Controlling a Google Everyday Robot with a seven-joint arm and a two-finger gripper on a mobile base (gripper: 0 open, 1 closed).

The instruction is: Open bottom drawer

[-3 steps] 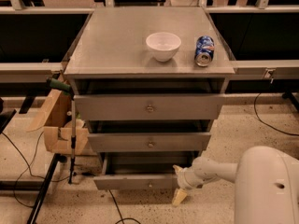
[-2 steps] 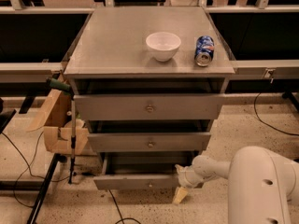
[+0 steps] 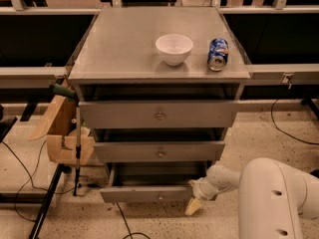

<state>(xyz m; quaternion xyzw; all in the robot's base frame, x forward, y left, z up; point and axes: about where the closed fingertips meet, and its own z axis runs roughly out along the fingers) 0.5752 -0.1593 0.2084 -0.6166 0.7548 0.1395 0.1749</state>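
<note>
bottom drawer (image 3: 144,194) sat lowest in the cabinet (image 3: 124,49), pulled partly out, front facing the camera, long axis left-right; end effector (image 3: 194,203) was by its right end, gripper still mostly open.

Warm overhead light struck the grey metal table (image 3: 119,49); shadow dimmed the floor by the cream pincer (image 3: 194,204) beside the grey bottom drawer (image 3: 139,194).

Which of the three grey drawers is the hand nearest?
The bottom drawer, the narrowest front of the three; the hand sits at its right end, below the middle drawer and top drawer.
</note>
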